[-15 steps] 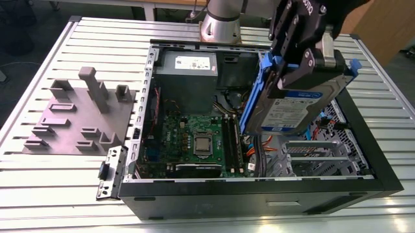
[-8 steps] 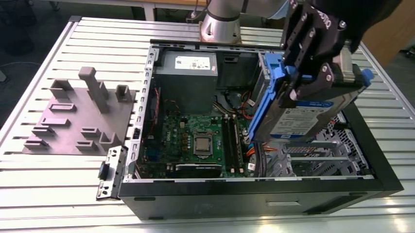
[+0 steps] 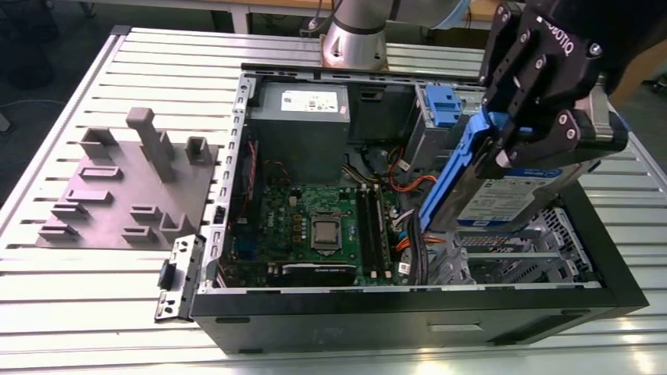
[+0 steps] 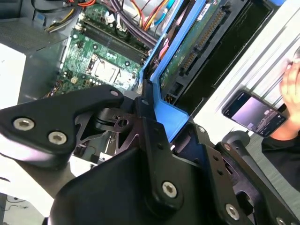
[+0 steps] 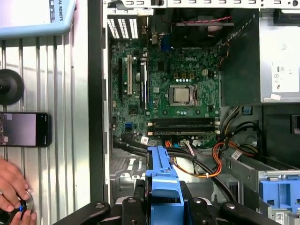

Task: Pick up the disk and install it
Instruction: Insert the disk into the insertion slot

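The disk [image 3: 508,197], a silver drive with a white-and-blue label in a blue carrier frame, hangs tilted on edge over the drive cage [image 3: 516,258] at the exterior view's right of the open computer case [image 3: 417,316]. My black gripper [image 3: 529,134] is shut on its upper end. In the second wrist view the disk's [image 4: 192,47] green circuit side and blue frame run out from the gripper [image 4: 157,119]. In the first wrist view the blue frame [image 5: 161,180] sits between the fingers [image 5: 140,201], above the case's cables.
Inside the case lie the motherboard [image 3: 312,226], a grey power-supply box [image 3: 302,117], bundled cables [image 5: 201,164] and a blue latch [image 3: 443,105]. A grey fixture plate [image 3: 125,195] lies on the slatted table. A phone [image 5: 26,129] and a person's hand [image 5: 14,190] are beside the case.
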`<state>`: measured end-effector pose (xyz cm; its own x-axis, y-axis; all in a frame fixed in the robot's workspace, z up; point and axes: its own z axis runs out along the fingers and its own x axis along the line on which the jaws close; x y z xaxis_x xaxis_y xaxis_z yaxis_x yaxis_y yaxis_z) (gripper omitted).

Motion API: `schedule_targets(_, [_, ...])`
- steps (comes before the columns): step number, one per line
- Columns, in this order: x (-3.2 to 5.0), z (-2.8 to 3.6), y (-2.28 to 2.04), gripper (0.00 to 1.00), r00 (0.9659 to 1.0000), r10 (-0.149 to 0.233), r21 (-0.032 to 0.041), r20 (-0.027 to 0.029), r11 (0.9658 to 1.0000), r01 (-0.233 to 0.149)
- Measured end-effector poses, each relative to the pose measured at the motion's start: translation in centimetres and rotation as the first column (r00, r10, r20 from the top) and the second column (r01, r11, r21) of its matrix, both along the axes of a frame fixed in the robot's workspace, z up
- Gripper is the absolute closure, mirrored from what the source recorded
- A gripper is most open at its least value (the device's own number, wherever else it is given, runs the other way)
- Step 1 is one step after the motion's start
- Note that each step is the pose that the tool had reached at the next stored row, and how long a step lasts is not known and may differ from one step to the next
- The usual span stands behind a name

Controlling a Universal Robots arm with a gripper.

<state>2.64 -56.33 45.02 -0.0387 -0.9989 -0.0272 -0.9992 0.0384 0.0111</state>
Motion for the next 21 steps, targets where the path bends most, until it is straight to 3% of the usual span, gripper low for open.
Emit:
schedule_targets(8, [0.70, -0.05, -0.72, 0.64, 1.0000, 0.000, -0.0017, 0.0000, 1.0000, 0.000])
schedule_targets(16, [3.09, -0.15, -0.75, 0.64, 1.0000, 0.000, -0.0018, 0.0000, 1.0000, 0.000])
schedule_targets(21, [3.70, -0.38, -0.76, 0.64, 1.0000, 0.000, -0.0017, -0.0001, 1.0000, 0.000])
